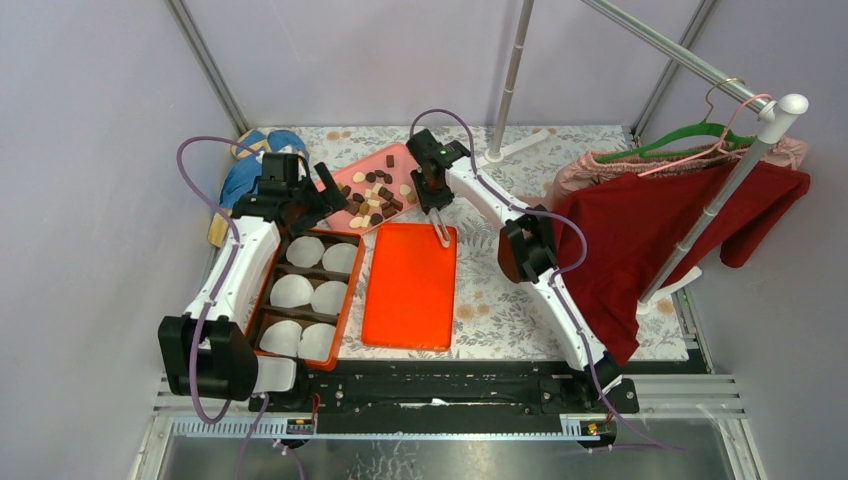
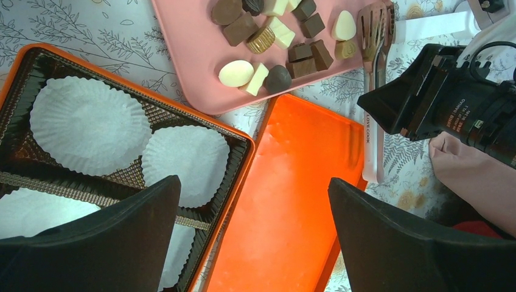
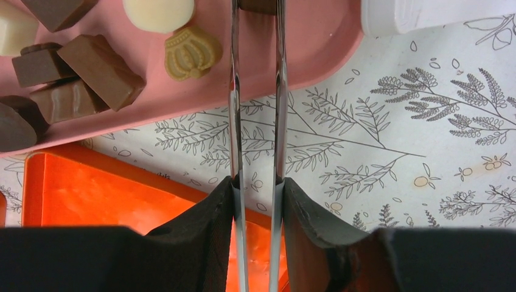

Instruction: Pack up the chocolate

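Chocolate (image 1: 375,195) — dark, light-brown and cream pieces — lying loose on pink tray (image 2: 195,55) at far side of table. Right gripper (image 3: 257,185) pinched on metal tongs (image 3: 235,109), tips reaching over tray rim. Left gripper (image 2: 252,182) spread wide, hanging above orange box (image 2: 243,143) of white paper liners (image 2: 85,121), beside orange lid (image 2: 304,146).

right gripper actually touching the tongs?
Touching. The right wrist view shows the right gripper's black fingers pressed against the outside of both metal arms of the tongs, no gap.
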Tool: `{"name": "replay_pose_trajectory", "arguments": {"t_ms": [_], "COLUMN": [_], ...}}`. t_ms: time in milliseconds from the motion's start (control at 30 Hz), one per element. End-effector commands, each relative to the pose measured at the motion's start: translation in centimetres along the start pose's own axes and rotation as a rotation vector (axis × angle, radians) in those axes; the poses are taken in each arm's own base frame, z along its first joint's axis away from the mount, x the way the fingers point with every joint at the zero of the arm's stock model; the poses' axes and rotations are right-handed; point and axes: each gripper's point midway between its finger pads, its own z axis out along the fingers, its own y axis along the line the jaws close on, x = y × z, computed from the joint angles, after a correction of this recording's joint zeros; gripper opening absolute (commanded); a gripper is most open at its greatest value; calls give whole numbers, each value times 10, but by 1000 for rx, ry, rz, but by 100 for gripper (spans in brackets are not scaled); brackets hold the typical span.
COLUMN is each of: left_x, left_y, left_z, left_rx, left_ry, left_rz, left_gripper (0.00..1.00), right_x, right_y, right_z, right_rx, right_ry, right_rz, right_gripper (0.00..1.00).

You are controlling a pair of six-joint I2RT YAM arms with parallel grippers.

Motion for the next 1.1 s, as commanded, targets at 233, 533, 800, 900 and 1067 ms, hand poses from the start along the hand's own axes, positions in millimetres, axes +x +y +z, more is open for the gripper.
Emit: {"name": "replay_pose_trajectory", "arguments": {"t_ms": [233,533,800,900,1067], "left_x": [-18,-45,-51,-54,-59], "left_y": [7,41,74,69,62], "left_z": [-11,-41,-64,-74,-90], "left_rx": [-15,-135,-306,-281,-251], "left_ry": [-48,-143,-171,-202,-248], "left_rz": [-12,-112,-293,-308,-314], "left_gripper": [99,99,99,99,99], "right_x": [-41,-20,13,19,28], "right_y": [16,67,140,163,197], "right_z": [-105,-162,-175,-173,-163], "right_rx": [-92,-285,-402,-433,-472], "right_ry": [-191,-198,-164,-157,-150], "right_rz": [-38,-105,-213,-237,-260], "right_gripper": [0,0,0,0,0]}}
